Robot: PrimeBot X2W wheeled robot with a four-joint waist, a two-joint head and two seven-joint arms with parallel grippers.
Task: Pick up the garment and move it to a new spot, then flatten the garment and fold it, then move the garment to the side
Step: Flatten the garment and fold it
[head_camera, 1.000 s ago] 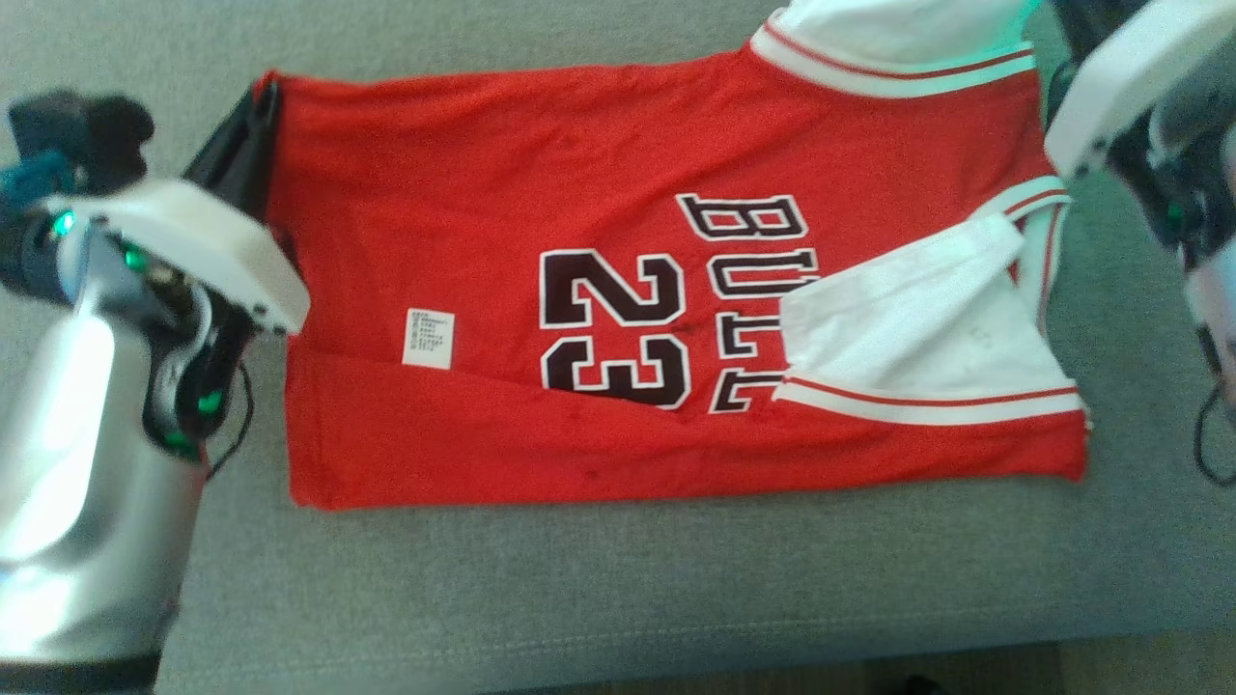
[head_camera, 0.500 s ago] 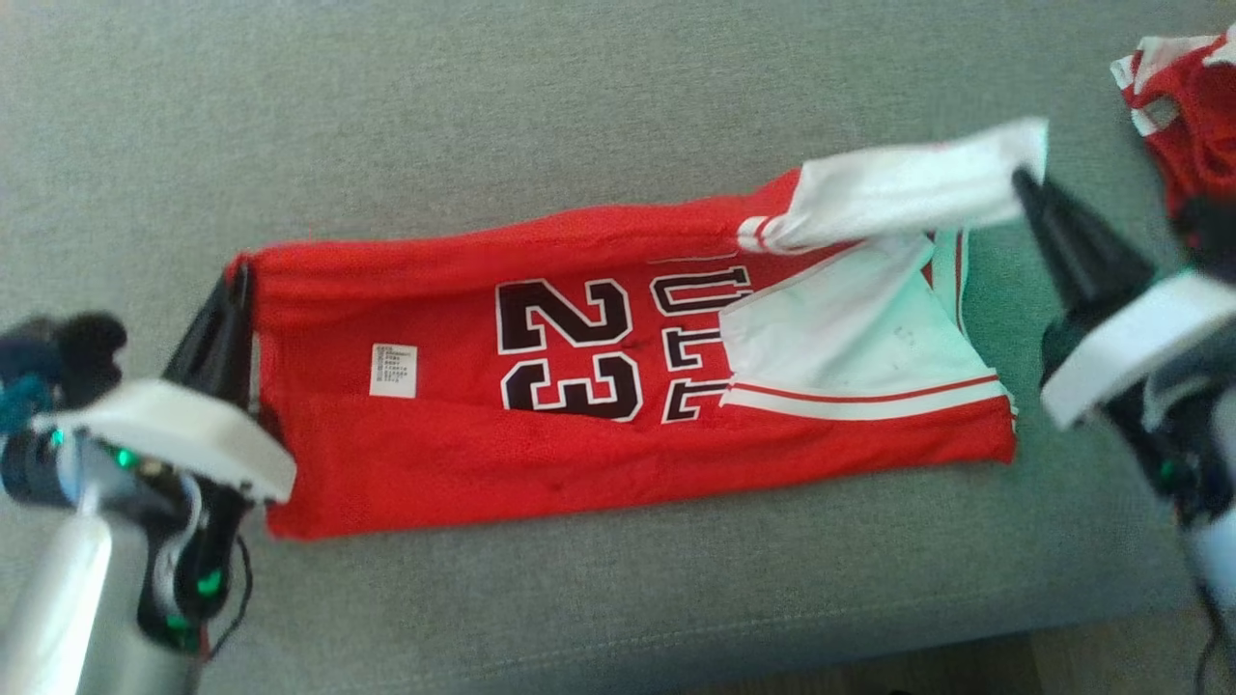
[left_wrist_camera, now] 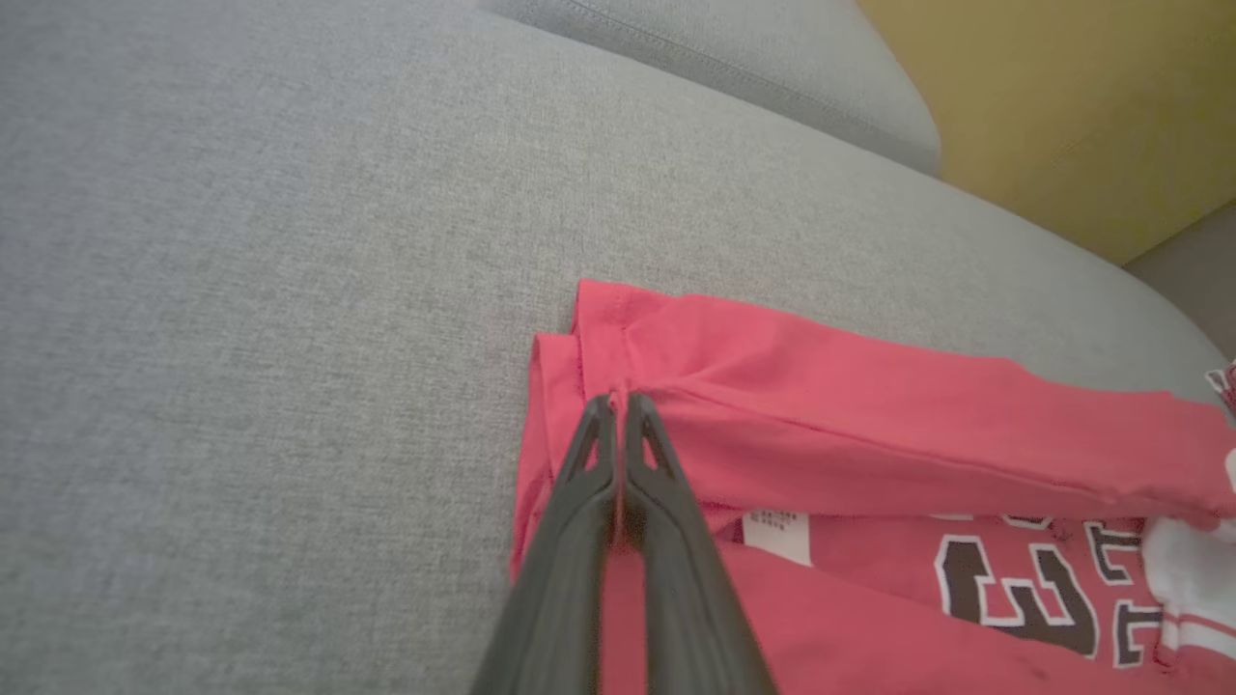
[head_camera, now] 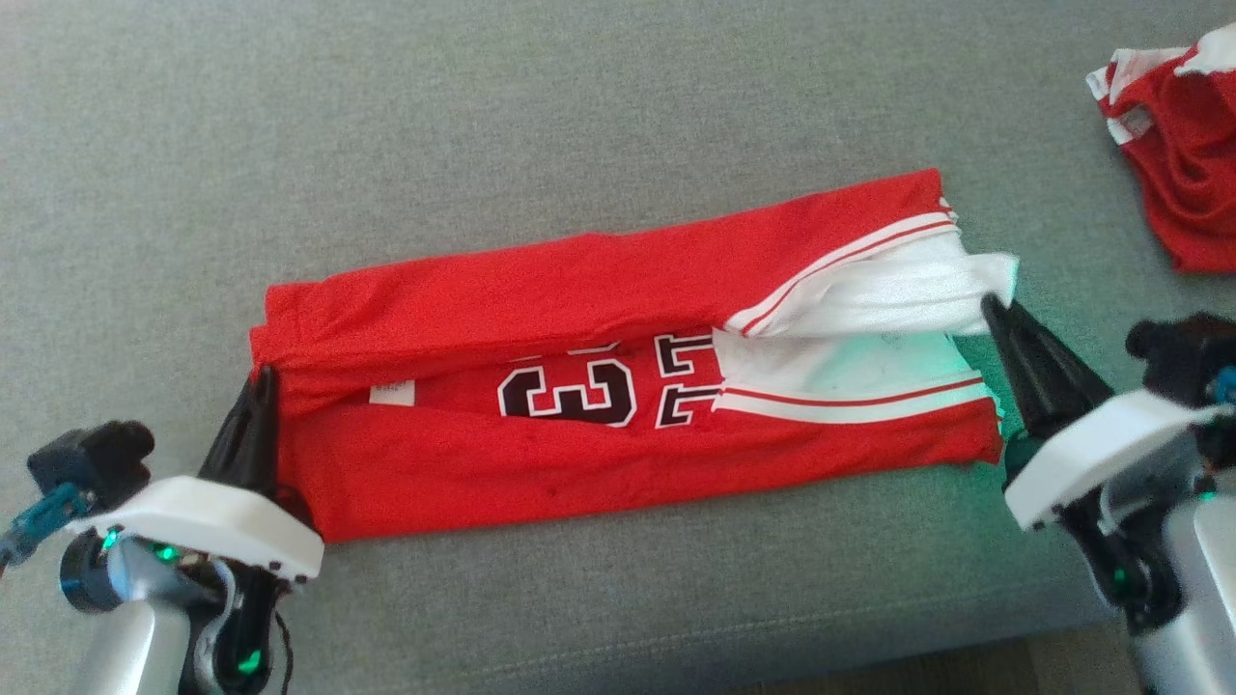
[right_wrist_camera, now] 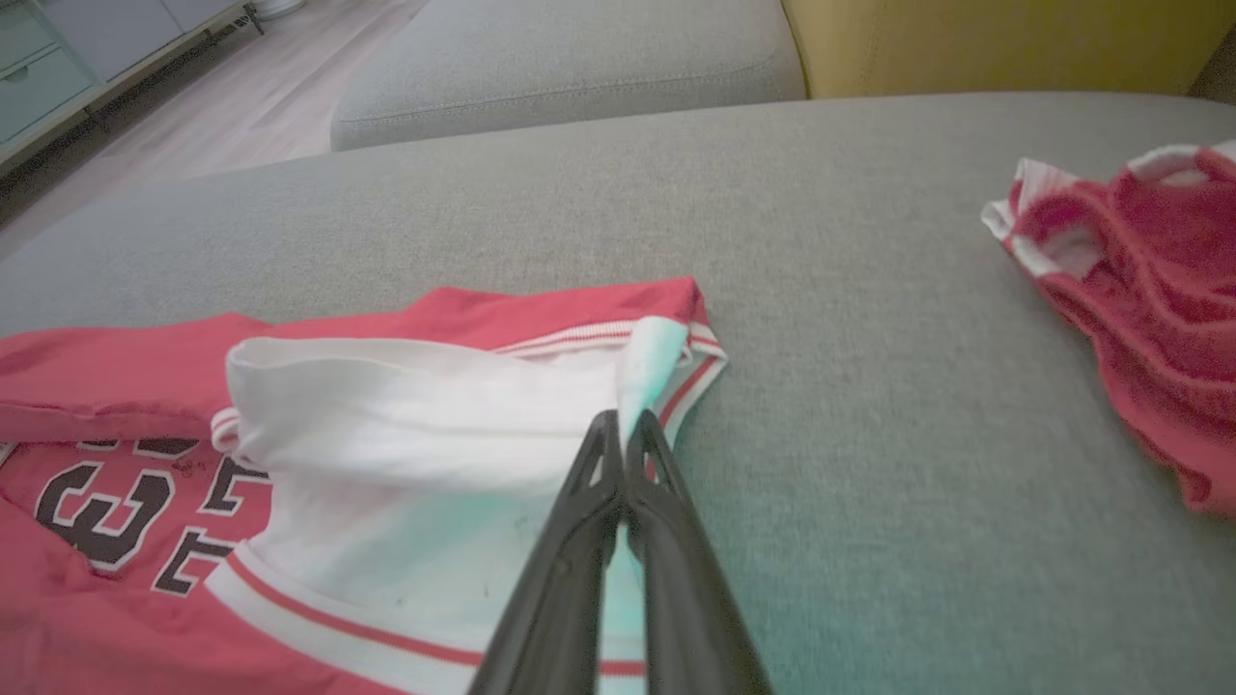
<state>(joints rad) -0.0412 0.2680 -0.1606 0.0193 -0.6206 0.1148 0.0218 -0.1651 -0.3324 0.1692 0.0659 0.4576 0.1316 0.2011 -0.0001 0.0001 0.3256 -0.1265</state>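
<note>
Lying folded lengthwise on grey cushion (head_camera: 483, 116), jersey (head_camera: 579, 290) stretches left to right across middle. At its left end, left gripper (head_camera: 263, 381) clamped on red hem fold. At right end, right gripper (head_camera: 987, 307) pinching white flap beside striped trim. Second red garment (head_camera: 1183, 183) crumpled at far right, well apart from jersey.

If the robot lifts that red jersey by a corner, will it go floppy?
Probably floppy: the red jersey lies folded over itself with soft creases. It seems light, since the left pincer and right pincer each pinch just a thin edge. It likely won't slide on the woven grey cushion.
</note>
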